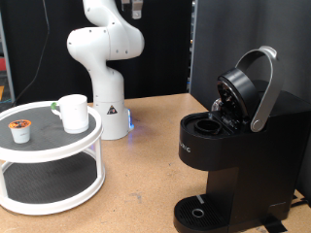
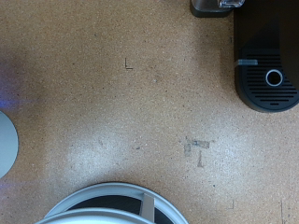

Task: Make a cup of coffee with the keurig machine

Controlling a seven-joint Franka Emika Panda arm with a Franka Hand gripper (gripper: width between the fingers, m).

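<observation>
On the exterior view's left, near the left edge of the brown surface point(image 1: 146, 165), I see a white two-tier round stand point(image 1: 49, 160). Its top shelf carries a small orange-topped coffee pod point(image 1: 19, 128) and, beside it, the cup point(image 1: 74, 113), a plain white mug standing upright with its handle turned toward the pod. I judge the cup stiff, smooth-glazed and breakable, light enough while empty; the rim wall or the handle look like the sound places for me to take hold, and a glazed wall may slip under a weak pinch.

Behind the stand, toward the surface's far edge, stands the white base of the arm point(image 1: 105, 58). Its upper links leave the frame at the top, with most of the claw, so I cannot tell how far its fingers are spread, but nothing sits between them. Nothing appears in front of the wrist camera, which looks straight down on bare board, the rim of the stand and the machine's round drip tray point(image 2: 271, 78).

At the surface's right edge sits the keurig machine point(image 1: 233, 155), black and bulky, surely heavy and not to be shifted. Its lid is raised on the silver-grey handle point(image 1: 264, 89), the pod chamber open and, as far as I can see, unfilled. No cup stands on the drip tray.
</observation>
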